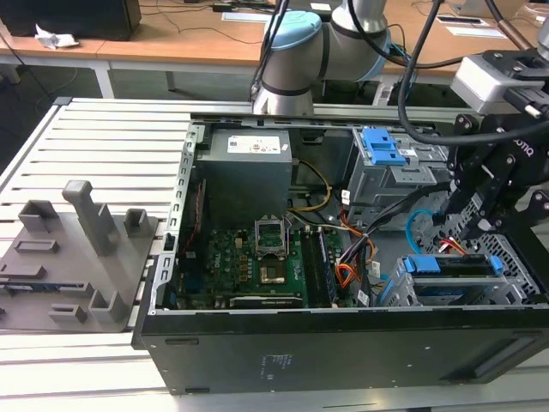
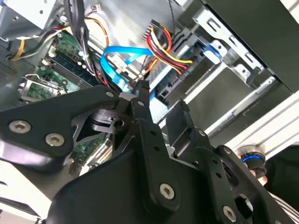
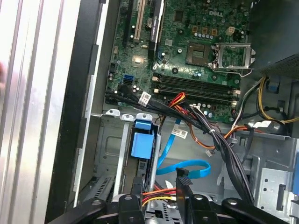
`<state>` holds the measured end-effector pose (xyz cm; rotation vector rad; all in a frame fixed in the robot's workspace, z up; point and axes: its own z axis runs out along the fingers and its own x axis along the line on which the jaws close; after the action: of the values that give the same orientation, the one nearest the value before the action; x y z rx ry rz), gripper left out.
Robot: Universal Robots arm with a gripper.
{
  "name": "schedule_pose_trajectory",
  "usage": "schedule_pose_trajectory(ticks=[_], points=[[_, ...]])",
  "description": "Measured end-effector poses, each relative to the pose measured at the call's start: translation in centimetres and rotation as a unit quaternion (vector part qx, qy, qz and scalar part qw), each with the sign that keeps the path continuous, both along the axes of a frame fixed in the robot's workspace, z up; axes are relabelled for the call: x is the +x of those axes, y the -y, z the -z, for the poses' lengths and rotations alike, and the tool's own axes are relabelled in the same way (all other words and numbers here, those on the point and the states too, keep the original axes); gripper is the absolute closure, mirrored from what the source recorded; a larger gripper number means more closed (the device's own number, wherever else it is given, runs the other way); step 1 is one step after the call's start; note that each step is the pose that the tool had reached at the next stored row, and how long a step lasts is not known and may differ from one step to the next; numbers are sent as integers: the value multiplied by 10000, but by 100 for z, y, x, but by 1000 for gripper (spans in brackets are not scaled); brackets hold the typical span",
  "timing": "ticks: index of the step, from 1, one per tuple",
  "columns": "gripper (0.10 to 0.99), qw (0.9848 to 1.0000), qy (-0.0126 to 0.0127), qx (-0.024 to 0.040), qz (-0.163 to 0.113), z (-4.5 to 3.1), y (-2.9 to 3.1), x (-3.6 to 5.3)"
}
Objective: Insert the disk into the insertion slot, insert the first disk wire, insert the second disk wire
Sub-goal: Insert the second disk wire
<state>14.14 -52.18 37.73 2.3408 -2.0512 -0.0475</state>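
Standing over the open computer case (image 1: 343, 343), the gripper (image 1: 476, 215) hung at the right of the exterior view, just above the low drive cage (image 1: 523, 266) in the lower right corner of the case. The disk (image 1: 455, 266) in its blue carrier already sat in that cage, its blue edge facing the motherboard (image 1: 257, 266) at frame centre. A bundle of red, yellow and black wires (image 2: 163, 49) ran to a dark plug at the disk's end, seen in the upper middle of the second wrist view and at the bottom centre of the first wrist view.

The thin light-blue cable (image 3: 184, 165) formed a loop on the case floor just beside the cage, in the lower middle of the first wrist view. Its small dark plug (image 3: 182, 179) was at the two fingertips (image 3: 184, 191), which were partly open. In the second wrist view the same blue cable (image 2: 126, 56) curved across the upper centre, ending at the tip of the fingers (image 2: 142, 91).

A taller grey cage with a blue latch (image 1: 382, 146) stood in the upper right of the exterior view. A grey fixture plate (image 1: 77, 257) lay on the slatted table (image 1: 103, 146) at the left of that frame.
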Motion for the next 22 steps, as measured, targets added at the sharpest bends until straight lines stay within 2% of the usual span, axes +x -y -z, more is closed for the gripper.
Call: schedule_pose_trajectory(ticks=[2, 3, 5, 6, 7, 8, 11, 13, 15, 16, 17, 18, 19, 20, 22], points=[[667, 10000, 0, 1, -1, 1, -75, -2], [667, 10000, 1, 1, 0, 1, -92, -17], [667, 10000, 21, 1, 0, -41, -92, -43], [667, 10000, 22, 3, 0, -40, -92, -65], [667, 10000, 22, 4, 0, -24, -92, -85], [667, 10000, 22, 3, 0, 26, -97, -110], [667, 10000, 22, 3, 0, 101, -102, -130], [667, 10000, 22, 3, 0, 136, -102, -139], [667, 10000, 22, 0, 0, 139, -102, -141], [678, 10000, 22, 1, 0, 140, -102, -142], [745, 10000, 22, 1, 0, 139, -102, -142], [745, 10000, 22, 1, 0, 140, -102, -142], [867, 10000, 22, 1, 0, 140, -102, -142], [922, 10000, 22, 1, 0, 141, -102, -142], [922, 10000, 22, 1, 0, 141, -102, -142]])
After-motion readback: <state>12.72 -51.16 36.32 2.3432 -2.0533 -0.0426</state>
